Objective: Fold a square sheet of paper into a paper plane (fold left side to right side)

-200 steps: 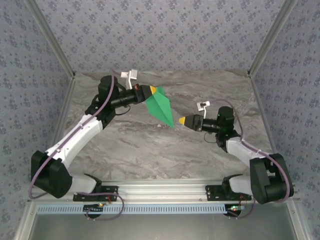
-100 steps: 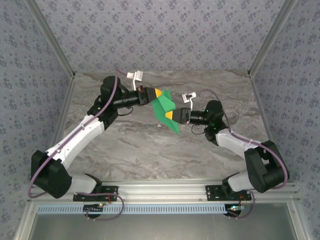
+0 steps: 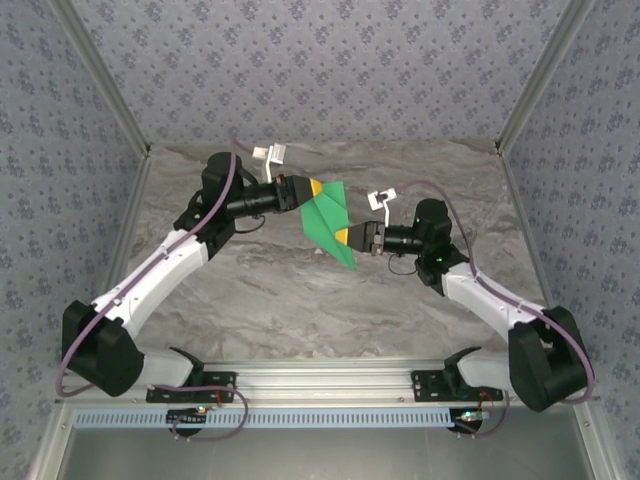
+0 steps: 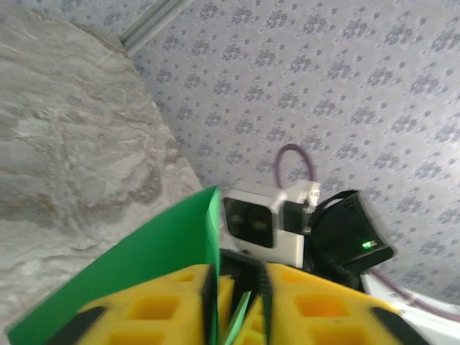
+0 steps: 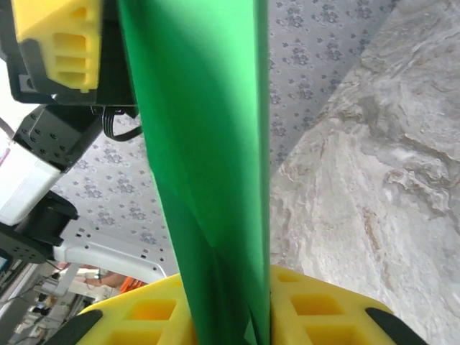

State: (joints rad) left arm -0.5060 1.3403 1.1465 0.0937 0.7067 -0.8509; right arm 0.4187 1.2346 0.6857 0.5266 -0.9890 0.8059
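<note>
The paper plane (image 3: pixel 326 217) is bright green paper folded to a point, held in the air over the middle of the table with its tip down toward the front. My left gripper (image 3: pixel 319 188) is opening on its upper back end. In the left wrist view the green sheet (image 4: pixel 144 266) runs along the inner face of one yellow finger of that gripper (image 4: pixel 239 287). My right gripper (image 3: pixel 343 236) is closing on the lower right edge. In the right wrist view the paper (image 5: pixel 208 144) rises out from between that gripper's (image 5: pixel 230 302) yellow fingers.
The grey marbled table (image 3: pixel 300 300) lies below the paper. Patterned walls close in the back and sides. The right arm's wrist camera (image 4: pixel 262 223) sits straight ahead of the left gripper, and the left gripper's yellow finger (image 5: pixel 54 43) shows at the upper left.
The right gripper came in from the right and is closing on the paper's lower edge. The left gripper shifted slightly right with the paper, which tilted a little.
</note>
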